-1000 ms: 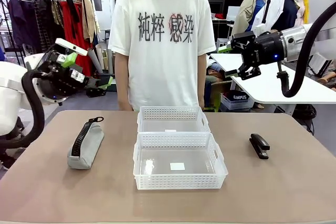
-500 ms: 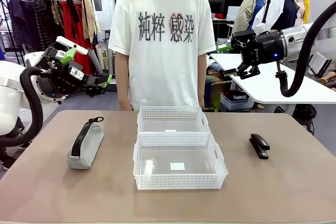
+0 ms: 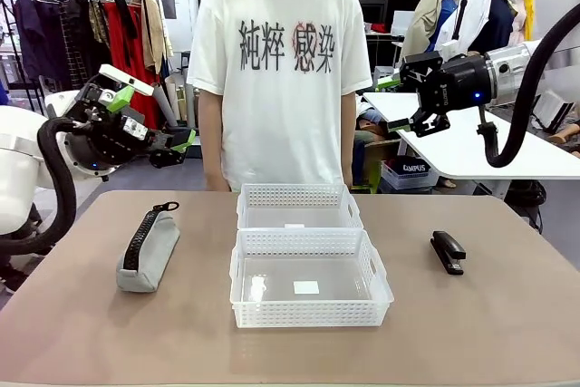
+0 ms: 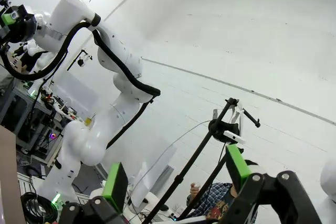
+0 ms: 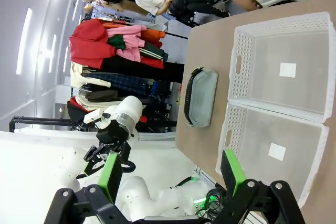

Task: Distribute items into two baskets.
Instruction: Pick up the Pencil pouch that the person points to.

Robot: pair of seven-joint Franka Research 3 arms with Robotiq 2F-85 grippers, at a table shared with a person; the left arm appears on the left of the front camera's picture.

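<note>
A grey pencil pouch (image 3: 148,253) with a black zipper lies on the table's left side; it also lies beside the baskets in the right wrist view (image 5: 201,97). On the right side rests a small black stapler (image 3: 448,252). Two white lattice baskets stand end to end in the middle: one near and one far. Both hold nothing but a sticker. My left gripper (image 3: 178,146) (image 4: 176,177) hangs open, high above the table's left edge. High at the right, my right gripper (image 3: 393,103) (image 5: 170,174) is open too.
A person in a white printed T-shirt (image 3: 283,70) stands at the far edge behind the baskets, arms down. A clothes rack (image 3: 86,15) is behind at the left. Another white table (image 3: 453,147) stands at the back right. Brown table surface (image 3: 507,314) lies around the items.
My left wrist has barely moved. The right gripper has not moved. Pouch, stapler and baskets have not moved.
</note>
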